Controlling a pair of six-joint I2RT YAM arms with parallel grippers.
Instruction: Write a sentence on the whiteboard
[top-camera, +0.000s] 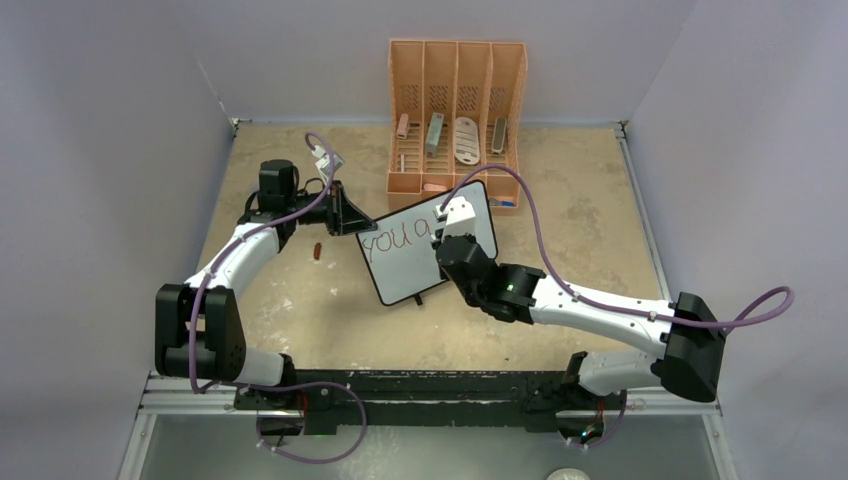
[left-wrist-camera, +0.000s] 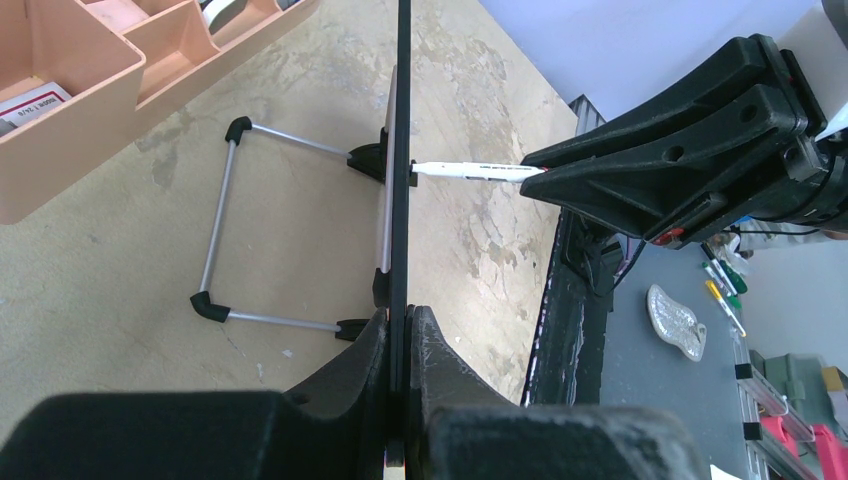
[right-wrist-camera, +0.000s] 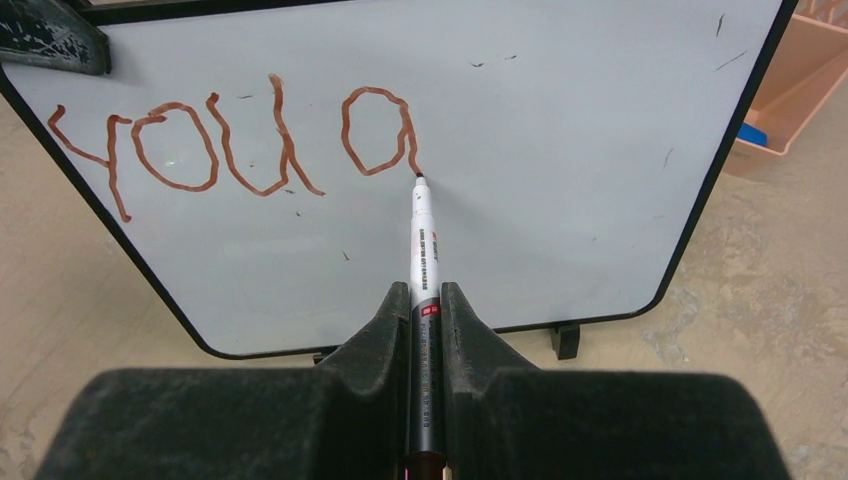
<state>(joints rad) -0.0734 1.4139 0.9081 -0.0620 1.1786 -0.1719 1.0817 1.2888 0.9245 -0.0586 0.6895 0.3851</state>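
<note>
The whiteboard (top-camera: 412, 272) stands tilted at mid-table on its wire stand (left-wrist-camera: 225, 230). On it, red-brown letters of the sentence (right-wrist-camera: 230, 140) read "you a". My left gripper (top-camera: 360, 226) is shut on the board's upper left edge (left-wrist-camera: 403, 150), its jaws pinching the thin black frame. My right gripper (right-wrist-camera: 426, 300) is shut on a white and black marker (right-wrist-camera: 424, 240). The marker's tip touches the board at the foot of the "a". In the left wrist view the marker (left-wrist-camera: 470, 171) meets the board edge-on, from the right gripper (left-wrist-camera: 535, 172).
An orange organizer (top-camera: 455, 110) with several small items stands just behind the board, close to its far corner (right-wrist-camera: 800, 90). A small red-brown cap (top-camera: 316, 250) lies on the table left of the board. Walls enclose the table on three sides.
</note>
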